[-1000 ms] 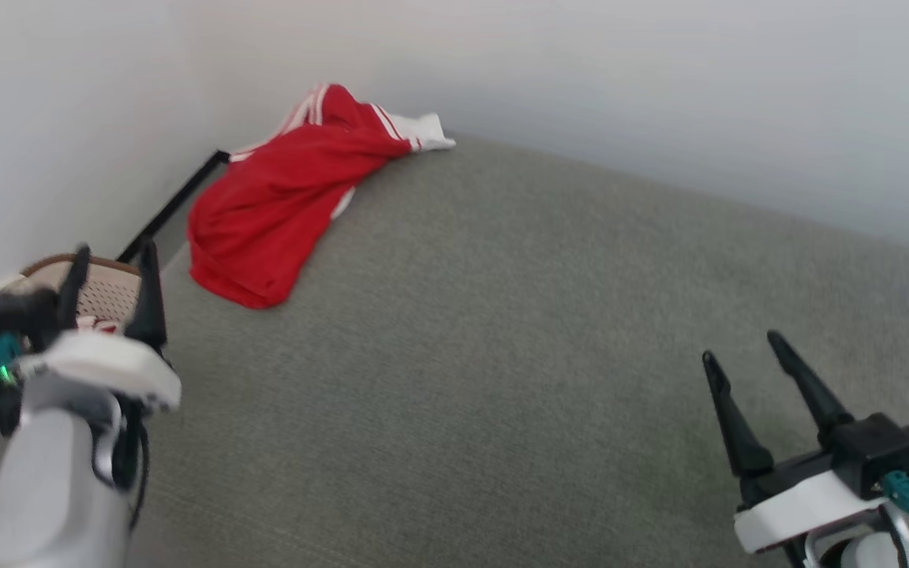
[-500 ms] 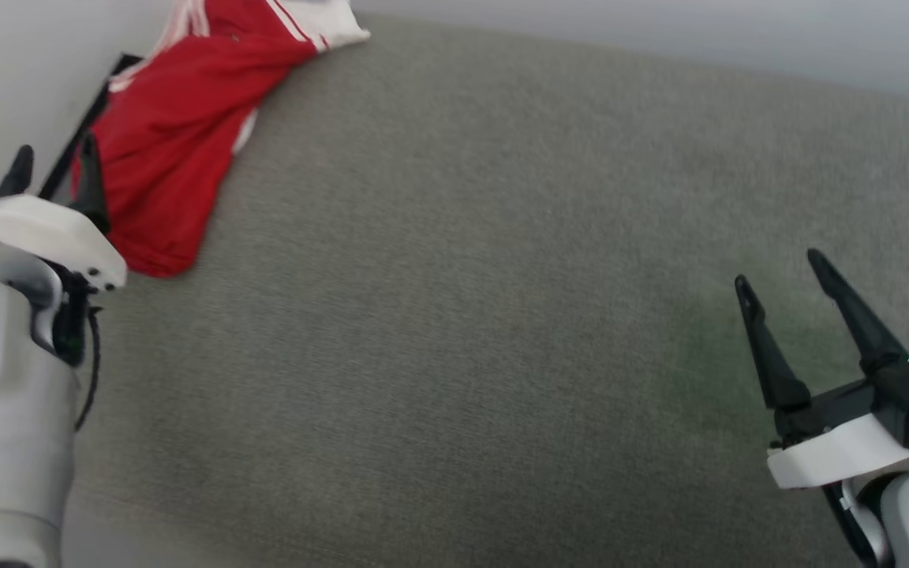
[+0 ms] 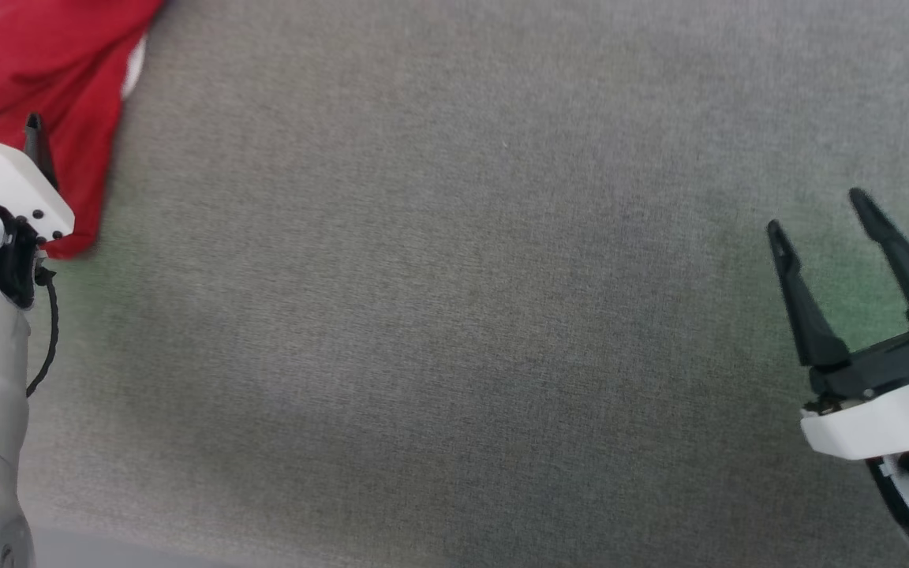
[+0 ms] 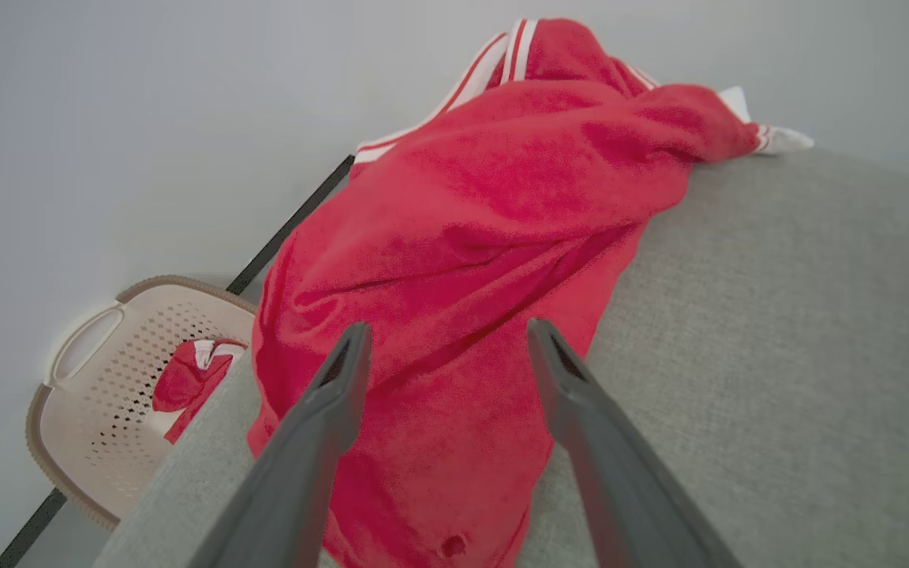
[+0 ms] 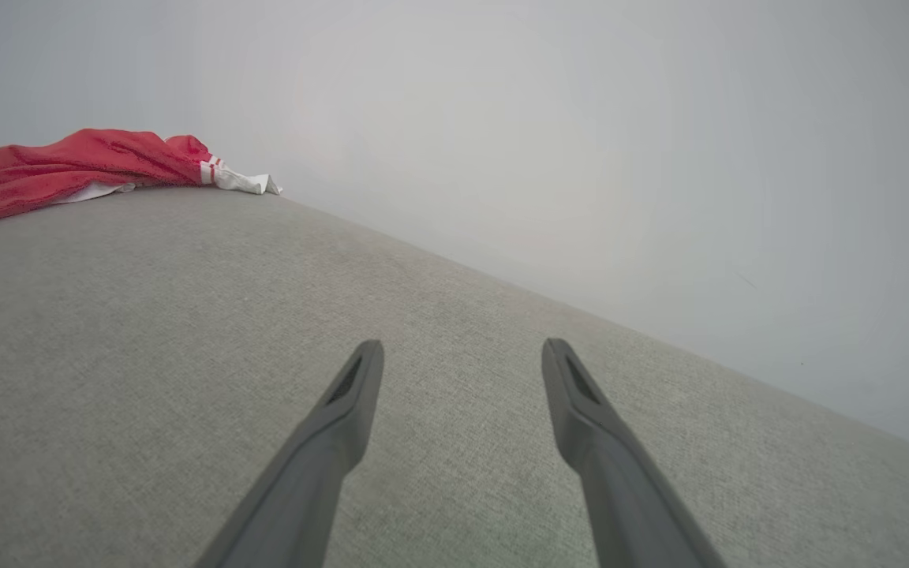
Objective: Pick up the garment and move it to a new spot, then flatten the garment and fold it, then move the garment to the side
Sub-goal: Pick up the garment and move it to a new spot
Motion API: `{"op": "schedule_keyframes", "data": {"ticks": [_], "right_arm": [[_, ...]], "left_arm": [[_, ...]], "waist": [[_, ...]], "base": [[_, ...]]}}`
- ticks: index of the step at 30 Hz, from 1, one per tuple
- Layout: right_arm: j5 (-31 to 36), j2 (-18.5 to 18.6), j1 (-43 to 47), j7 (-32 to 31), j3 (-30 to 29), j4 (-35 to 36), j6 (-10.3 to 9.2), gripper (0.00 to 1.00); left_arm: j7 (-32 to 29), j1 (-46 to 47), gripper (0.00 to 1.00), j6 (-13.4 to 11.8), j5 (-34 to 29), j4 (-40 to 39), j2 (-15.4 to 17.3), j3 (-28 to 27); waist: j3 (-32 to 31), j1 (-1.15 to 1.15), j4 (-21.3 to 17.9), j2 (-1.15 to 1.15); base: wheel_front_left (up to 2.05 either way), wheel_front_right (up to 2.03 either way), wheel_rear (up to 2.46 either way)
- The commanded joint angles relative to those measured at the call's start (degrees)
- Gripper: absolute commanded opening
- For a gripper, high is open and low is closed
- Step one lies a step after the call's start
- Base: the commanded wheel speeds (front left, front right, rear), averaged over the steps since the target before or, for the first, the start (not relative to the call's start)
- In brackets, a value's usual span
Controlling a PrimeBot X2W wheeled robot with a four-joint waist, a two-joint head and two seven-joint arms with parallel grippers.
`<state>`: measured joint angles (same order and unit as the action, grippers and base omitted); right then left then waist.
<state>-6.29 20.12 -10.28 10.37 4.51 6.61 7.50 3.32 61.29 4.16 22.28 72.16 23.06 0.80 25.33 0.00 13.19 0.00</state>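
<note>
The garment [image 3: 36,55] is a crumpled red jersey with white, red-striped trim, heaped at the far left corner of the grey cushioned surface [image 3: 454,315]. In the left wrist view the garment [image 4: 486,205] lies right ahead, and my left gripper [image 4: 443,335] hangs open just above its near part, holding nothing. One left finger [image 3: 35,142] shows over the red cloth in the head view. My right gripper [image 3: 816,213] stands open and empty over bare surface at the right, far from the garment [image 5: 68,162]. In the right wrist view my right gripper [image 5: 462,347] is open too.
A beige perforated basket [image 4: 99,347] stands on the floor beyond the surface's left edge, with a small red-and-white cloth bundle [image 4: 186,379] inside. A pale wall [image 5: 581,118] backs the surface. A black strip [image 4: 289,229] runs along the wall's foot.
The head camera has tilted down, so the garment now sits at that view's top left corner. My left gripper has gone from in front of the basket to over the garment's near edge.
</note>
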Motion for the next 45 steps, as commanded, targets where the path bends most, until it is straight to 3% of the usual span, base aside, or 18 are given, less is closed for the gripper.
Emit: {"op": "schedule_keyframes", "data": {"ticks": [1,16,25,26,27,35,45], "right_arm": [[0.5,0.3,-0.7,-0.6,-0.4,1.2,0.0,1.0],[1.2,1.4,-1.4,-3.7,-1.7,6.5,-0.01,1.0],[1.7,1.5,-1.6,-4.7,-2.7,9.1,-0.01,1.0],[1.8,1.4,-1.6,-4.8,-2.7,9.2,-0.01,1.0],[1.9,1.2,-1.6,-4.9,-2.8,9.2,0.0,1.0],[2.0,0.5,-1.9,-4.0,-3.4,8.2,-0.01,1.0],[1.6,-2.3,-1.4,-0.8,-3.3,3.7,0.0,1.0]], "left_arm": [[-1.5,1.1,1.0,-0.7,0.9,0.5,-0.2,-0.1],[-17.5,1.2,1.0,-3.8,2.2,2.0,-1.7,0.6],[-22.9,-0.2,1.0,-3.6,4.5,3.0,-3.0,0.0],[-22.8,-0.2,0.16,-3.2,4.5,3.0,-3.0,0.0],[-23.0,-0.2,0.0,-3.0,4.7,3.0,-3.0,-0.1],[-16.1,3.3,0.0,-2.1,3.6,2.0,0.7,0.9],[-8.6,8.1,0.0,0.7,0.1,0.5,4.6,4.8]], "waist": [[2.4,0.0,-0.7,0.0],[8.1,0.0,-1.4,0.0],[10.6,0.0,-1.9,0.0],[10.8,0.0,-2.0,0.0],[10.9,0.0,-2.0,0.0],[9.3,0.0,-1.3,0.0],[2.1,0.0,-1.0,0.0]], "base": [[0.0,0.0,0.0],[0.0,0.0,0.0],[0.0,0.0,0.0],[0.0,0.0,0.0],[0.0,0.0,0.0],[0.0,0.0,0.0],[0.0,0.0,0.0]]}}
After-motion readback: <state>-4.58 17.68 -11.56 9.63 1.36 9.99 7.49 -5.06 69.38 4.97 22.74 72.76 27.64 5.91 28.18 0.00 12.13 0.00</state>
